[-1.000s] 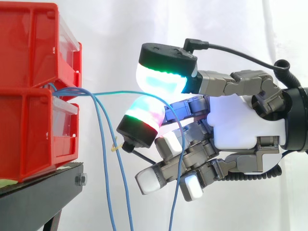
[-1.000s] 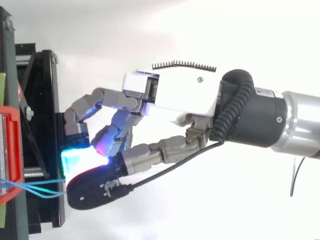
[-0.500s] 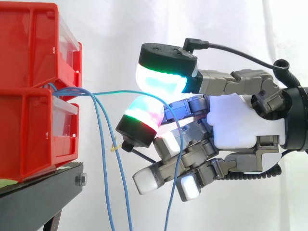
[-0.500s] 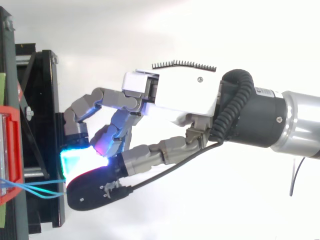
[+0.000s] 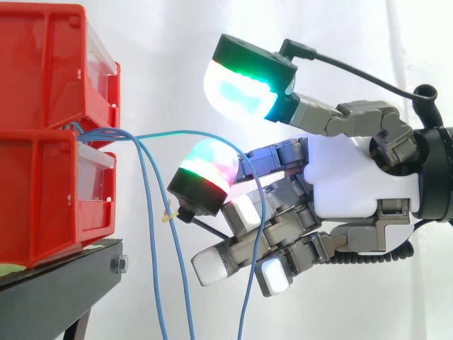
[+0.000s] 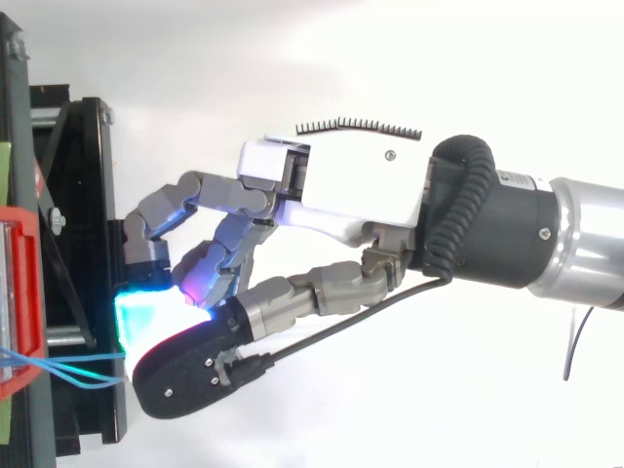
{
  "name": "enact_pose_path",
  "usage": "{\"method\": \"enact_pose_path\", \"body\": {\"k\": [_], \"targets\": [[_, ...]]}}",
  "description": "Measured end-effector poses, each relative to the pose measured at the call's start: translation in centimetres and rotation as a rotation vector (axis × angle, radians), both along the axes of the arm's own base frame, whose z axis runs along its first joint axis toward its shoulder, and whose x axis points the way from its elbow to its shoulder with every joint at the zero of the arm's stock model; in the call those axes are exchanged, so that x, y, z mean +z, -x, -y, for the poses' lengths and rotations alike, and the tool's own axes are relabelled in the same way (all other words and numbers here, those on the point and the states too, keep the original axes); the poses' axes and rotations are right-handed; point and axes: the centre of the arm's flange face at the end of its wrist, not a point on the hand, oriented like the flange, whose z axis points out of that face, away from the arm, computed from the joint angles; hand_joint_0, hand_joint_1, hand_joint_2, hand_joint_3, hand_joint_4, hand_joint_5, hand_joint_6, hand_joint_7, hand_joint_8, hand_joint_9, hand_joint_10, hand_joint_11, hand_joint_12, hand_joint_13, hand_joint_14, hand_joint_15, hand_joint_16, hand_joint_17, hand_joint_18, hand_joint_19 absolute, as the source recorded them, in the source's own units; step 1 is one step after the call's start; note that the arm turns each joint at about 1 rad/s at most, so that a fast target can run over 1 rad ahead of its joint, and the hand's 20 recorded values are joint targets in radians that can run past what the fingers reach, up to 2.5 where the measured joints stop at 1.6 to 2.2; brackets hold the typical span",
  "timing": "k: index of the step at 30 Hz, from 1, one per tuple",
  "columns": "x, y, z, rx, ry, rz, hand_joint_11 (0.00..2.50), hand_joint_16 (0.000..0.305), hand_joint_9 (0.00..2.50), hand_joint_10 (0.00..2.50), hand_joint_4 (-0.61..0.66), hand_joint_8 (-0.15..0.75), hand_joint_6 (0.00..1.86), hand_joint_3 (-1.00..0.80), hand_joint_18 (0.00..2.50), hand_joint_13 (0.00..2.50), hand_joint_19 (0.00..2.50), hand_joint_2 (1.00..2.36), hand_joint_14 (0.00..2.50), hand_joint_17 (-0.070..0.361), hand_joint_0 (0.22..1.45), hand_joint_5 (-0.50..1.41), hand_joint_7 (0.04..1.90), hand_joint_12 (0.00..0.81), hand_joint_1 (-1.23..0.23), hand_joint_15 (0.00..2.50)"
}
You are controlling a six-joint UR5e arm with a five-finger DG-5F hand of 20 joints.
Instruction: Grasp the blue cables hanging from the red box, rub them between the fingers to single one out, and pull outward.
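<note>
Two stacked red bins (image 5: 49,127) stand at the left on a black stand (image 5: 64,283). Thin blue cables (image 5: 180,276) come out between the bins; two hang straight down. A third cable (image 5: 184,132) arcs right, lies over a glowing fingertip (image 5: 209,166) and drops past the lower fingers. My hand (image 5: 347,184) reaches in from the right, just beside the bins. Its thumb pad (image 5: 241,88) is raised well above that fingertip, apart from the cable. From above, the hand (image 6: 341,195) points at the stand (image 6: 78,195), with the cables (image 6: 68,363) running under the thumb.
A small yellow tie (image 5: 168,214) sits on one hanging cable. A white curtain hangs behind everything. The bin edge (image 6: 24,292) lies at the left border of the top view, close to the fingertips.
The thumb has lifted up and away from the fingertip below it, opening a gap above the cable. The cable's hanging end has swung slightly left. The arm has stayed in place.
</note>
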Motion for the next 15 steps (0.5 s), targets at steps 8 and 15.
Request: {"method": "enact_pose_path", "body": {"k": [8, 15], "targets": [[0.02, 0.00, 0.01, 0.000, 0.000, 0.000, 0.75, 0.066, 1.03, 0.02, 0.21, 0.394, 0.86, -0.50, 0.95, 0.81, 0.61, 1.00, 0.02, 0.148, 0.50, -0.13, 1.11, 0.469, -0.77, 0.48], [0.02, 0.00, 0.04, 0.000, 0.000, 0.000, 0.75, 0.063, 1.02, 0.02, 0.20, 0.385, 0.87, -0.42, 0.93, 0.80, 0.62, 1.01, 0.02, 0.141, 0.54, -0.14, 1.11, 0.457, -0.80, 0.47]]}}
